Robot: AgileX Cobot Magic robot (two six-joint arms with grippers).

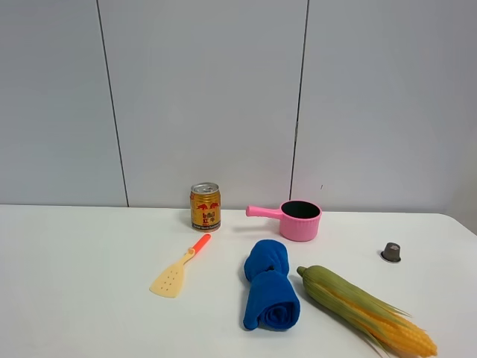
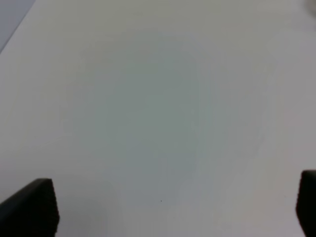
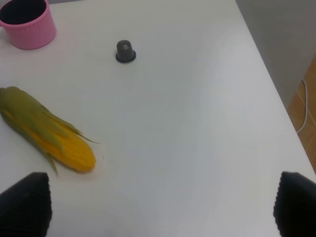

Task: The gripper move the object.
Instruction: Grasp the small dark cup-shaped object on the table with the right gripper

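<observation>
Sitting alone near the right edge of the high view, the small dark capsule (image 1: 390,252) is resting on the white bench (image 1: 74,298) with its wider rim down, standing free and well apart from the other things. The pink pot (image 1: 299,219) is standing to the capsule's left, near the middle of the frame. Its handle is pointing left toward a gold drink can (image 1: 205,206), which is standing upright at the back of the bench. Below the can in the frame, a pale yellow spatula (image 1: 179,268) with an orange handle is lying flat. A rolled blue cloth (image 1: 270,293) is lying in the lower middle, and an ear of corn (image 1: 365,309) in its green husk is lying just beside the cloth, running toward the lower right corner.

The right end effector (image 3: 160,205) is hanging above the bench with its two dark fingertips (image 3: 24,207) spread wide and gripping nothing. Its wrist camera is showing the capsule out ahead, well apart from the fingers, between the pot and the bench's far edge. The yellow tip of the corn is lying nearer the fingers than the capsule is.

The left end effector (image 2: 169,207) is likewise gaping wide with nothing in its grip, and its camera is looking down at the white bench surface between the fingertips.
</observation>
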